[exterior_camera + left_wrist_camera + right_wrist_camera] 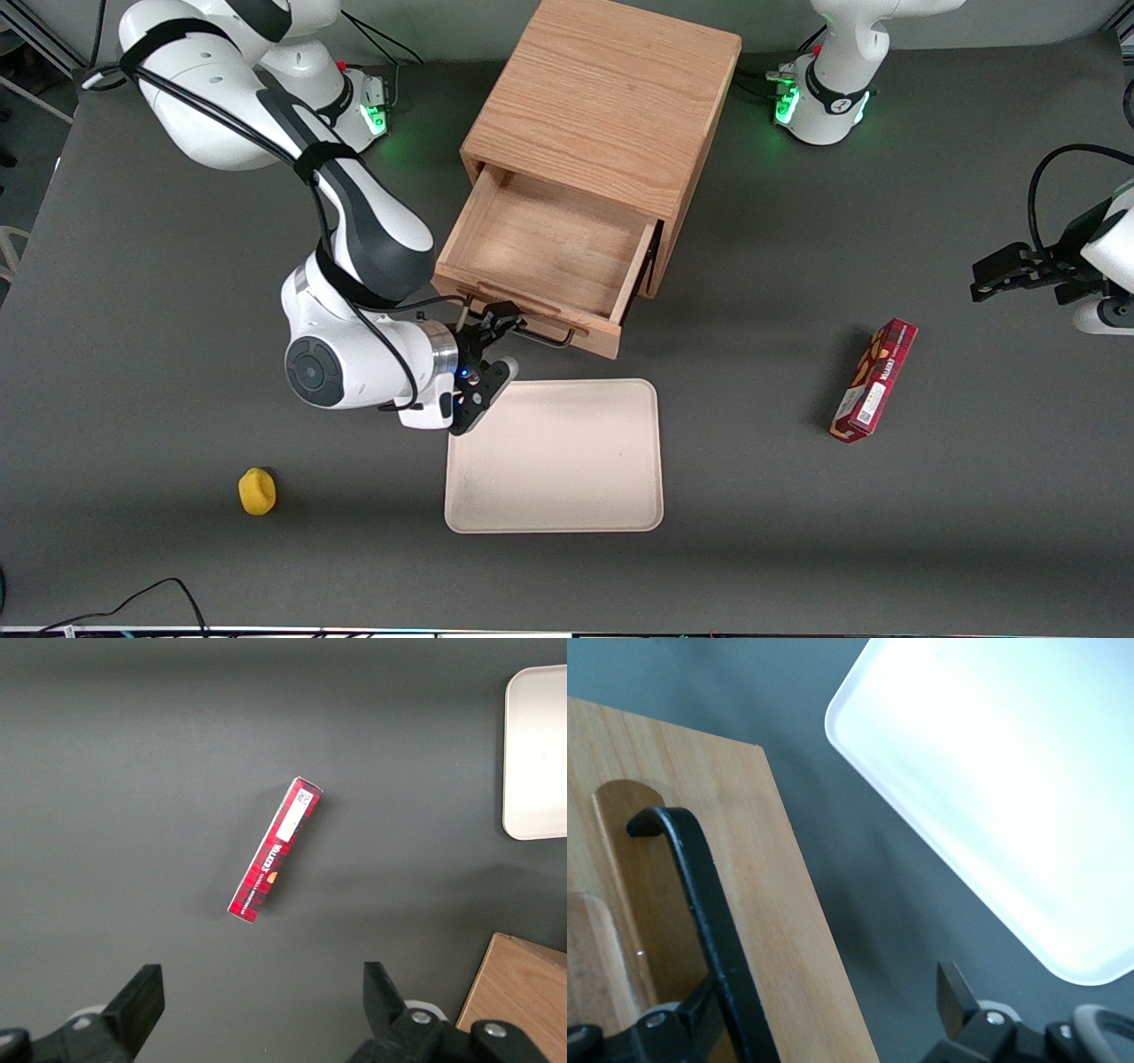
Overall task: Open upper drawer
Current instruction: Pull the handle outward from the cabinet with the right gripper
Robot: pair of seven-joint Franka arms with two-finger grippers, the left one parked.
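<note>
A pale tray (567, 478) lies nearest the camera on the table (797, 549), with a yellow object (257, 492) toward the working arm's end and a red box (874, 381) toward the parked arm's. High above the tray's edge, the claw (498, 341) hangs released, one finger (682, 1032) beside the black handle (709, 930). The upper drawer (549, 252) stands pulled well out of the cabinet (611, 97), its inside bare.

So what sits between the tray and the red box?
Nothing: front view shows bare table between the tray and red box. The gripper is at the drawer handle.
</note>
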